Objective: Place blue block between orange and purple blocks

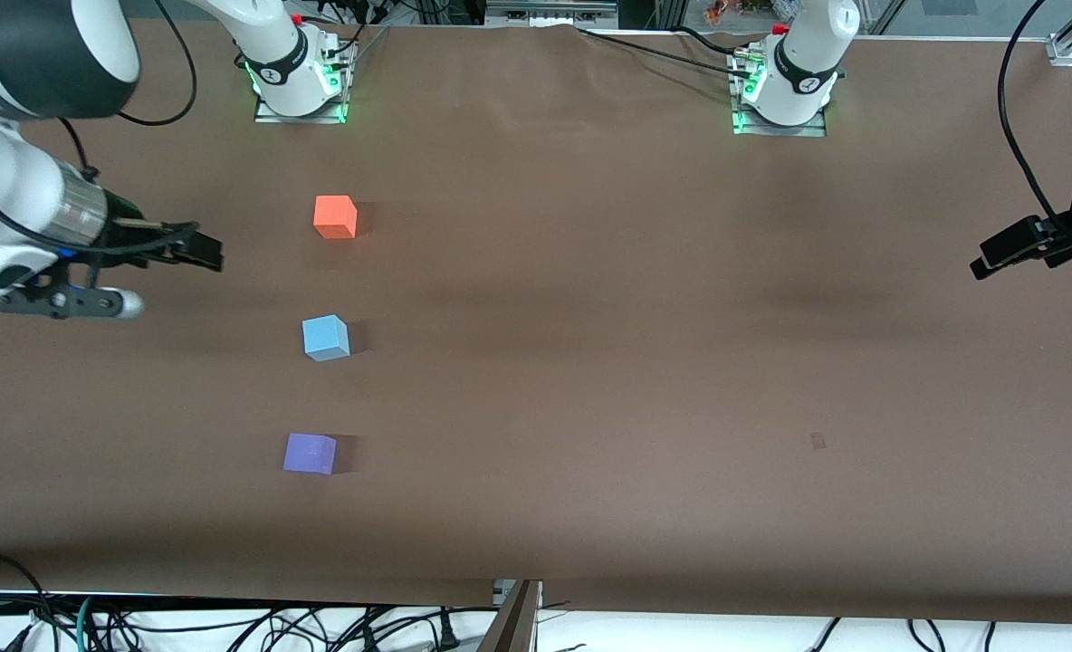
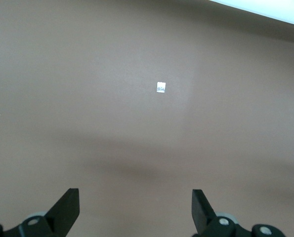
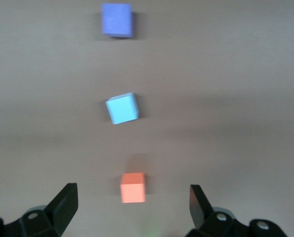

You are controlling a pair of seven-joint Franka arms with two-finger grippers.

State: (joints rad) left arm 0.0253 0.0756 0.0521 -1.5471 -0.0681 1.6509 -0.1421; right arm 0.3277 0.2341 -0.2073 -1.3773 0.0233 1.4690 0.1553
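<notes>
Three small cubes lie in a line on the brown table [image 1: 590, 317] toward the right arm's end. The orange block [image 1: 335, 217] is farthest from the front camera, the blue block [image 1: 326, 338] sits in the middle, and the purple block [image 1: 310, 453] is nearest. My right gripper [image 1: 205, 252] is open and empty, up in the air beside the orange block, apart from it. The right wrist view shows the orange [image 3: 133, 187], blue [image 3: 122, 108] and purple [image 3: 117, 19] blocks past my open right gripper [image 3: 132, 192]. My left gripper [image 1: 984, 264] is open and empty at the left arm's end [image 2: 135, 195].
The two arm bases [image 1: 301, 77] [image 1: 785, 86] stand at the table's edge farthest from the front camera. A small paper mark [image 1: 818, 441] lies on the table toward the left arm's end, also in the left wrist view [image 2: 161, 87]. Cables hang below the near edge.
</notes>
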